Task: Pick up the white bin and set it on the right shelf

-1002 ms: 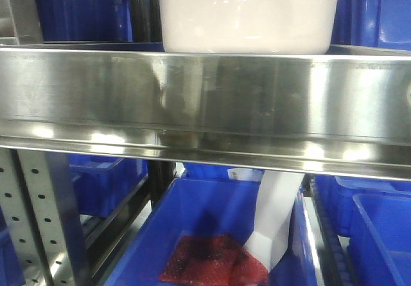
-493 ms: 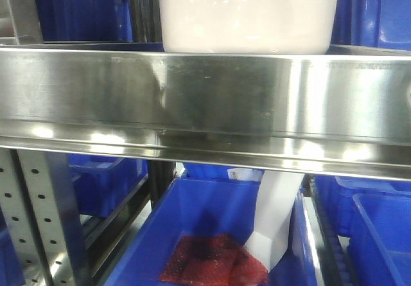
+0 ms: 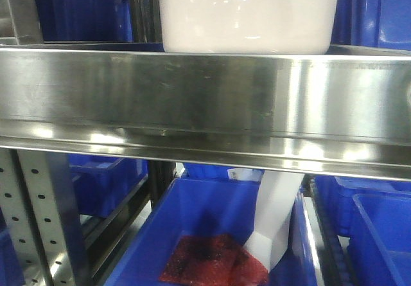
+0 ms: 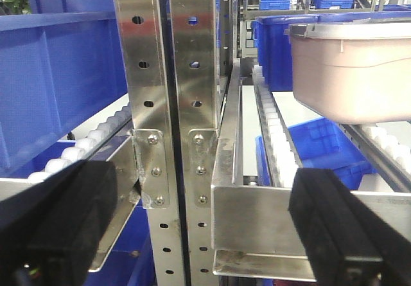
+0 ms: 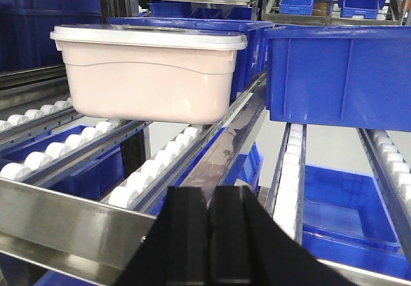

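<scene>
Right tool [image 5: 209,234] closed empty, left tool [image 4: 199,215] spread wide; white bin [image 5: 151,80] seemingly lies crosswise.

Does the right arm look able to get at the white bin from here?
Probably yes: the white bin sits on bare rollers ahead and left of the right gripper, nothing standing between them. The gripper is shut, so it would need to open first.

White bin [image 3: 247,16] on middle shelf [image 3: 205,103]; blue bin [image 3: 212,234] below holds red cloth [image 3: 212,260].
</scene>
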### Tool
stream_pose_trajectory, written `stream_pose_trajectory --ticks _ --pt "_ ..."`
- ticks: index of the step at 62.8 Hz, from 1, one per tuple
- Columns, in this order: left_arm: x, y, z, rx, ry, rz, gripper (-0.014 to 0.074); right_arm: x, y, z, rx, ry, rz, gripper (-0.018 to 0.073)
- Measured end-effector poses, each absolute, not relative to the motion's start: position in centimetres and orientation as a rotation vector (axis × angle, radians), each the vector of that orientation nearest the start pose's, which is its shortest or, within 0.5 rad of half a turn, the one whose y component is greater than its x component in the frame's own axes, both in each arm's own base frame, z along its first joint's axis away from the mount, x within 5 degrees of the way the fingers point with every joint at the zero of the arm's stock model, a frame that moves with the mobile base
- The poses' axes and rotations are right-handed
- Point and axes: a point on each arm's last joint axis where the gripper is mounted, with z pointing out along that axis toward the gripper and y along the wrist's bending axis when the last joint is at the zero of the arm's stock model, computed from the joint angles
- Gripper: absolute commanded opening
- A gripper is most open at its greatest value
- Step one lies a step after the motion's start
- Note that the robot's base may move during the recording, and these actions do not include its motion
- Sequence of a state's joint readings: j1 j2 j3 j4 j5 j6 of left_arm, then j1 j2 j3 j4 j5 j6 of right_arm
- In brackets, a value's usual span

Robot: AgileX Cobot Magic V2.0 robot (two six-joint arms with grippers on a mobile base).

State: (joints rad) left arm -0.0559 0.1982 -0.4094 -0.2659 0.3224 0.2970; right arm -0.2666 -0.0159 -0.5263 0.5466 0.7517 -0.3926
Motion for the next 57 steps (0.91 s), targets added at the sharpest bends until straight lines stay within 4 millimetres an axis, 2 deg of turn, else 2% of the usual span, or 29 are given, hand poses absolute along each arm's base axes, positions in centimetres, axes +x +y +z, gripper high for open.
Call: stream_pose_trajectory --ticks 25,49,57 --pt "5.48 -0.39 30.93 0.266 1.571 0.161 -0.0127 0.06 3.34 31.86 -0.044 1.613 0.107 0.0072" --pt "5.48 -0.35 30.93 0.272 1.57 0.173 -0.0127 0.06 3.34 31.86 -0.044 1.613 0.107 0.0072" --pt "5.47 -0.48 30.93 0.25 1.572 0.13 -0.0127 0.06 3.34 31.86 -0.044 1.613 0.107 0.0072"
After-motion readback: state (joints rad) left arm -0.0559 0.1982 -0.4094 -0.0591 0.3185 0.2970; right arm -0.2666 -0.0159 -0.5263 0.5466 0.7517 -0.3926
